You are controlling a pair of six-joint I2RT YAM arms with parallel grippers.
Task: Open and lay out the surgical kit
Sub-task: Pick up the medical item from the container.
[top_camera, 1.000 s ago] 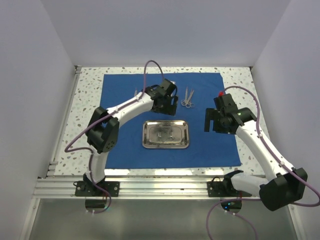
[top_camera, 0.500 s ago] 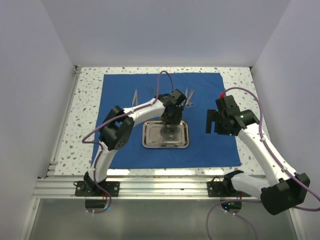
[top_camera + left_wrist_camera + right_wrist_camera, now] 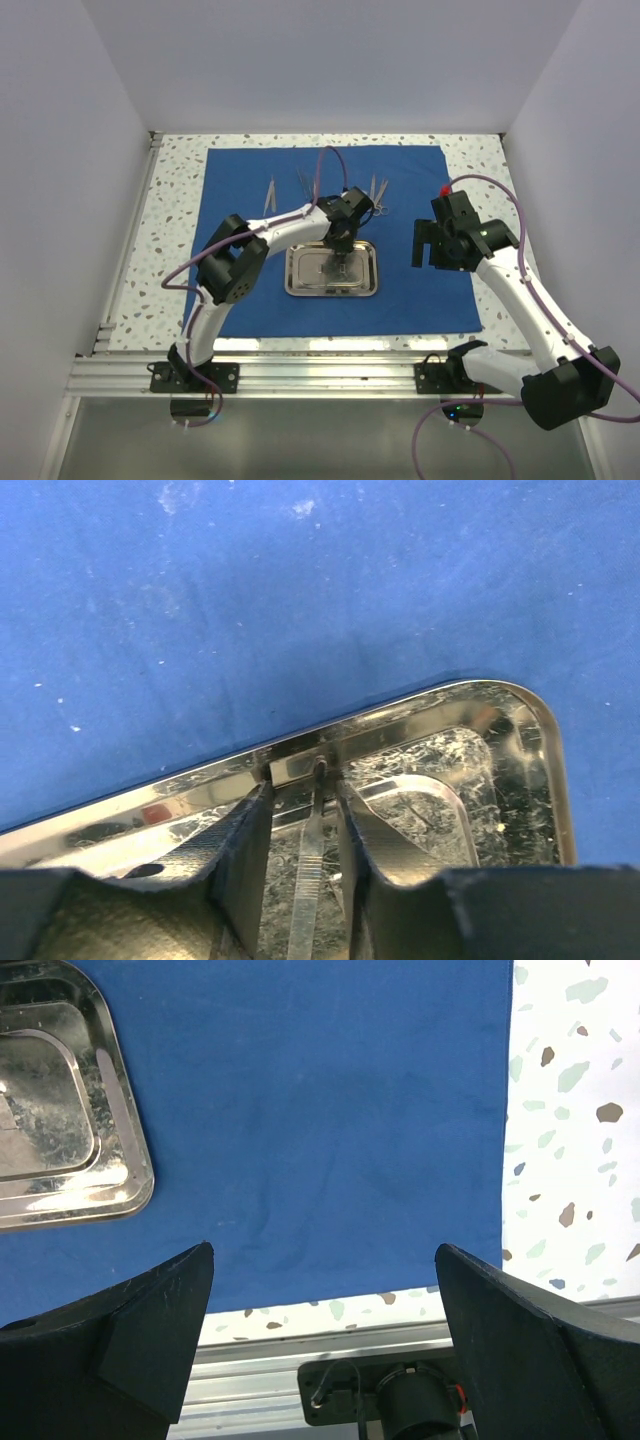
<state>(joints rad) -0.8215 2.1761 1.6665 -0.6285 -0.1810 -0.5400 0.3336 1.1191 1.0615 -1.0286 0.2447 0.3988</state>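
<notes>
The steel tray (image 3: 365,285) sat mid-way on the blue cloth (image 3: 240,290) spread over the tabletop (image 3: 170,220). The left gripper (image 3: 340,252) hung in it, jaws narrow, straddling a slender silver instrument (image 3: 308,880) with slim gaps either side. The right gripper (image 3: 322,1250) gaped wide above the cloth's right part. Farther back lay tweezers (image 3: 269,194) and forceps (image 3: 380,195).

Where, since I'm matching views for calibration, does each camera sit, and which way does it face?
Top external: fixed above and behind the bases, looking down on blue cloth and steel tray; both arms whole.
Left wrist: on the left arm, close above the tray's rim; left fingers flank a slender instrument.
Right wrist: on the right arm, looking down at cloth and table; right fingers spread wide.
Shared: the tray, in all three.
</notes>
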